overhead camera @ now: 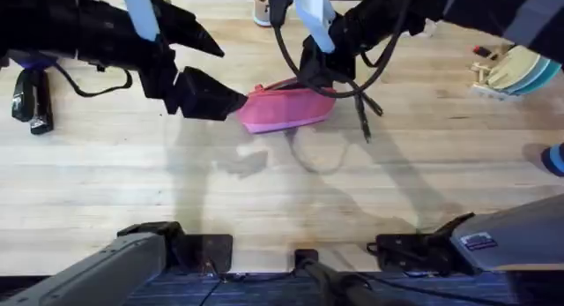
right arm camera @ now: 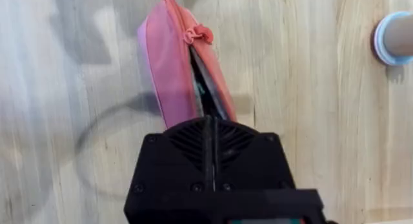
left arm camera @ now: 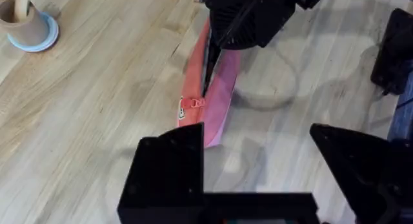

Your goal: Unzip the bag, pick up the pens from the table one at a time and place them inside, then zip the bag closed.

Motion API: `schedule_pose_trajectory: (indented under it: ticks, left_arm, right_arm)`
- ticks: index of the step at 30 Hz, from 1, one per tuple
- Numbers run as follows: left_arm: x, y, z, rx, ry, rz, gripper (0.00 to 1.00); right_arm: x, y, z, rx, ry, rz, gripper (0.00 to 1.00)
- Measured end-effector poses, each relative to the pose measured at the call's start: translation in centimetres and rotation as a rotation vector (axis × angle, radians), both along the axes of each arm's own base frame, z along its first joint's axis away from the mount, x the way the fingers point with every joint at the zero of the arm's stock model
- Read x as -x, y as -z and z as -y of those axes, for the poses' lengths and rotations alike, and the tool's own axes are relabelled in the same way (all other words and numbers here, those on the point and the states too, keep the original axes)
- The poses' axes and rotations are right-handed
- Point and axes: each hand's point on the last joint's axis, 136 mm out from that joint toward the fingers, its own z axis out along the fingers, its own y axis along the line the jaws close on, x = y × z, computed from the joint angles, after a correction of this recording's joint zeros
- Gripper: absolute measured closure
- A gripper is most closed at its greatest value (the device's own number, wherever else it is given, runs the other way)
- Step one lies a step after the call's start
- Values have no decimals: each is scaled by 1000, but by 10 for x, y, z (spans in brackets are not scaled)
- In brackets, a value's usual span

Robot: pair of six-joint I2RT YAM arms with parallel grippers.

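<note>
The pink bag (overhead camera: 280, 110) lies lengthwise on the light wooden table (overhead camera: 282, 191), near its far-middle part. Its top zipper is partly open, the orange-red pull (right arm camera: 197, 35) sitting near one end. The tip of the right hand pokes into the open slit.

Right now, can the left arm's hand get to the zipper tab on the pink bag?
Probably yes. The left hand is open right beside the bag, and the zipper tab sits uncovered at that near end. The right hand works the other end.
</note>
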Motion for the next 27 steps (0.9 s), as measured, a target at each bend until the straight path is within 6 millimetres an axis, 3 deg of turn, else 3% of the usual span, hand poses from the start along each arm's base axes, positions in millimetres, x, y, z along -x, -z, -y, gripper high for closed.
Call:
schedule_pose_trajectory:
  ticks: [8, 20, 27]
  left_arm:
    - [0, 0, 0, 4, -9, -8, 8]
    - [-3, -1, 0, 4, -11, 4, 7]
    - [-3, -1, 0, 3, -11, 6, 6]
  right_arm:
    - [1, 3, -3, 5, -71, 22, 971]
    - [-6, 40, -8, 54, -156, 4, 971]
    - [-7, 72, -9, 85, -169, -61, 971]
